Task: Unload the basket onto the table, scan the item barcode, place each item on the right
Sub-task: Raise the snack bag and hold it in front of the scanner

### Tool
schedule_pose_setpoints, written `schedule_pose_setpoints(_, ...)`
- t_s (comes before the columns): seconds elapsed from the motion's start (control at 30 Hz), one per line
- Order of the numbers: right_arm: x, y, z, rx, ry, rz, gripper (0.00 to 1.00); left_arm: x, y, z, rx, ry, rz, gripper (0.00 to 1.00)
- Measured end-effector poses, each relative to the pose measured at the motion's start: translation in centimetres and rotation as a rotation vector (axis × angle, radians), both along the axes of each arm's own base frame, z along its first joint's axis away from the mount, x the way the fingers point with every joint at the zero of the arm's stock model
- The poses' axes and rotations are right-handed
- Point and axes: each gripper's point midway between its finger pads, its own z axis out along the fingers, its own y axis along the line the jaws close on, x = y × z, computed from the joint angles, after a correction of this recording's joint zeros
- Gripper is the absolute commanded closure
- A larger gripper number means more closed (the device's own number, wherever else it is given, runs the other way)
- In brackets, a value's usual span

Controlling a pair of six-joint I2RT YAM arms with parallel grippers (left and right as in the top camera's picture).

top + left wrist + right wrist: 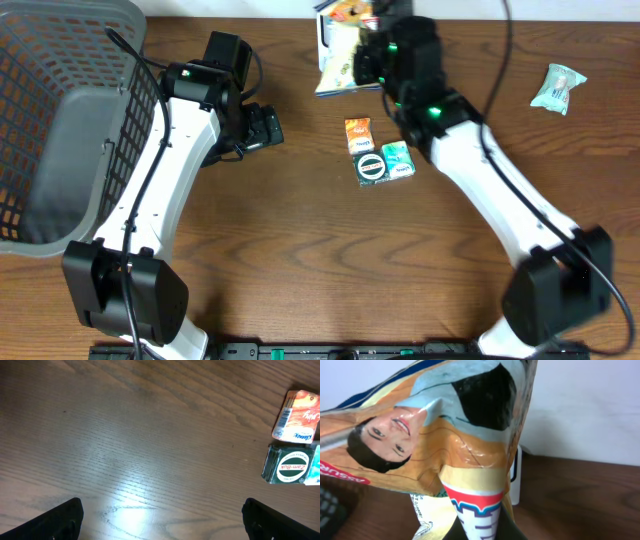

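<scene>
right gripper [365,60] clamped on snack packet [338,58], packet to its left | white device [518,480] just behind packet | left gripper [268,128] spread wide, empty, farther off

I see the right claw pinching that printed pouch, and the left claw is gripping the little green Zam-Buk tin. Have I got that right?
Not quite. The right claw does pinch the printed pouch, but the left claw grips nothing. The left wrist view shows its jaws wide open over bare table, with the green Zam-Buk tin lying on the wood off to one side.
</scene>
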Motion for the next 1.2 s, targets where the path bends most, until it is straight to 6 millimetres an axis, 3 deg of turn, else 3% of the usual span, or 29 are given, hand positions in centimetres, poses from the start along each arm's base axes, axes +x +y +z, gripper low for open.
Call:
schedule_pose_setpoints(0.13, 3.1, 1.5, -2.2, -0.049, 0.058, -0.014, 0.99, 0.0, 0.0, 0.0, 0.0, 0.0, 0.0, 0.0)
schedule_pose_setpoints(0.3, 8.0, 2.7, -2.9, -0.124, 0.049, -0.045, 0.99, 0.0, 0.0, 0.0, 0.0, 0.0, 0.0, 0.0)
schedule_pose_setpoints(0.5, 11.5, 3.5, -4.1, -0.173, 0.038, -0.068, 0.99, 0.0, 0.0, 0.0, 0.0, 0.0, 0.0, 0.0)
schedule_pose_setpoints(0.73, 13.0, 2.4, -7.8, -0.232, 0.064, -0.125, 0.99, 0.0, 0.0, 0.0, 0.0, 0.0, 0.0, 0.0)
schedule_pose_setpoints(1.2, 14.2, 0.1, -7.3, -0.2, 0.049, -0.179, 0.99, 0.0, 0.0, 0.0, 0.0, 0.0, 0.0, 0.0)
